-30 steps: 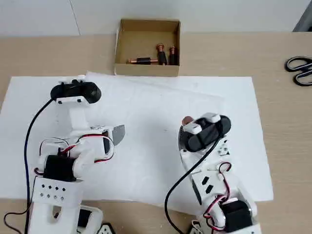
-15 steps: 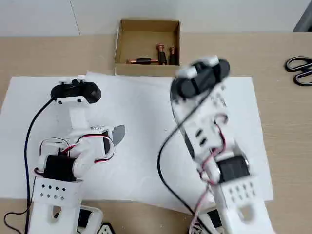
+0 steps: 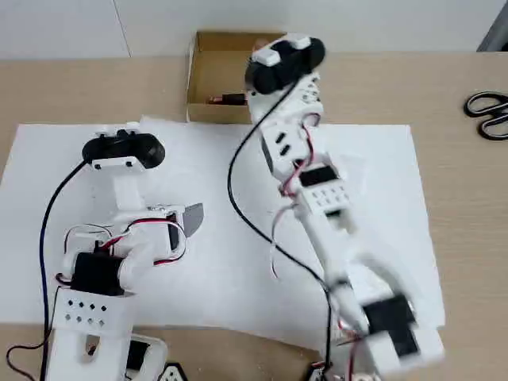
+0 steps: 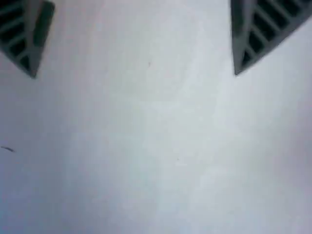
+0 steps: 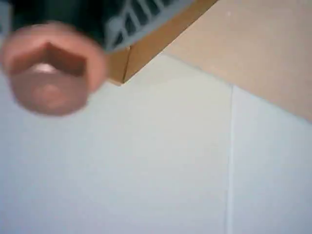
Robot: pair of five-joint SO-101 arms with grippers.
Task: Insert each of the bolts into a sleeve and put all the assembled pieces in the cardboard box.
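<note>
Paper [image 3: 222, 278], white and flat, covers the near part of the table [image 3: 460, 198]. The left gripper [image 4: 134, 73] hangs just over it, with its fingers [image 4: 253, 34] spread wide and nothing between them. Farther out, the right arm is stretched long across the paper toward the cardboard box [image 3: 193, 75], and the right gripper [image 5: 83, 34] is over the right part of the box. It is closed on a bolt [image 5: 48, 80], whose copper-coloured six-sided head pokes out close to the camera. The dark part above the head may be a sleeve, but the view is too blurry to be sure. A bolt like this is hard metal, small and probably a bit heavy for its size. It will not bend or break, but it is smooth and round, so it could slip or roll. The best place to hold it is the middle of the long part, squeezed across, with the head left free so it does not tip. It is safer to let go low inside the box, because a drop from high up could make it bounce out. Inside the box, an assembled piece [image 3: 226, 99] lies on the floor by the near wall, partly hidden by the arm. Far off on the right side of the table lie scissors [image 3: 486, 113].
</note>
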